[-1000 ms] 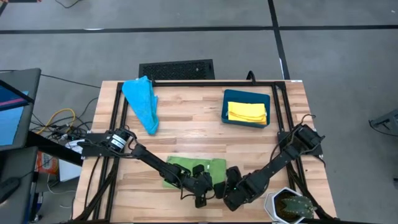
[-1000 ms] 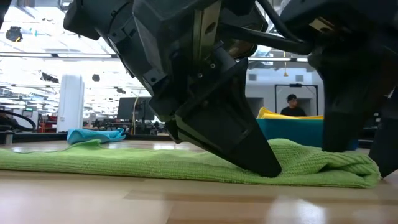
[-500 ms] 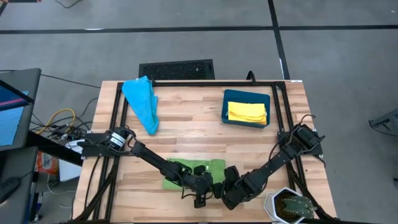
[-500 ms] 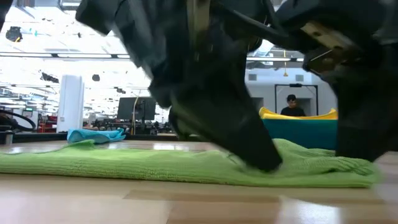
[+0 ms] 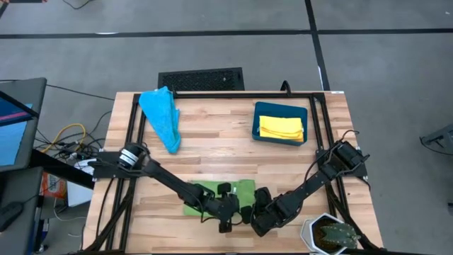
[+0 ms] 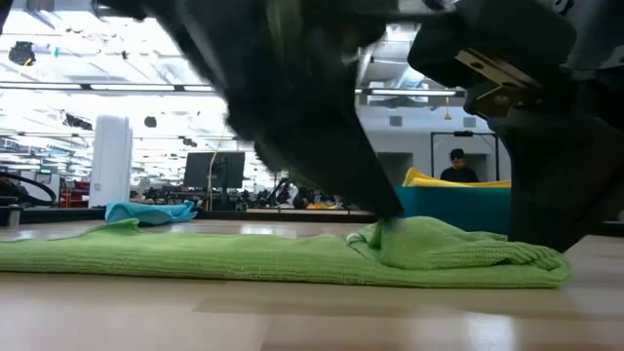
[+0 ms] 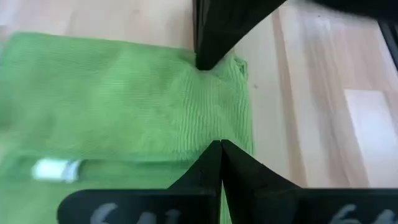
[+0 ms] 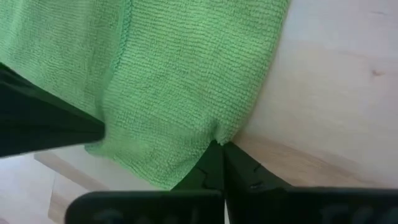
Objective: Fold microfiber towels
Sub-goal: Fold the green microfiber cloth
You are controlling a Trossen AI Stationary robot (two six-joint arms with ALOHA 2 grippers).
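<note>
1. Green microfiber towel (image 5: 216,197) lies flat on the wooden table (image 5: 219,142) at its near edge, between the two arms; in the low view (image 6: 244,255) it stretches across the tabletop with a raised bunch near its right end.
2. Left gripper (image 5: 225,212) is just above the towel, and its fingers (image 7: 211,165) are pressed together, with the green cloth below them.
3. Right gripper (image 5: 249,214) sits just beside the left one at the towel's near right corner; its fingers (image 8: 214,163) are clenched on a small pucker of the cloth's edge.
4. In the left wrist view the other arm's dark fingertip touches the near right corner of the towel (image 7: 124,99), and a white tag (image 7: 55,168) shows on the cloth.
5. Light blue towel (image 5: 161,117) lies crumpled near the far left corner of the table, well apart from the grippers.
6. Yellow towel (image 5: 281,127) lies folded inside the dark teal bin (image 5: 280,110) at the far right of the table.
7. A potted plant (image 5: 331,234) stands at the near right corner, beside the right arm.
8. A person (image 6: 457,166) shows far back in the room, behind the bin.
</note>
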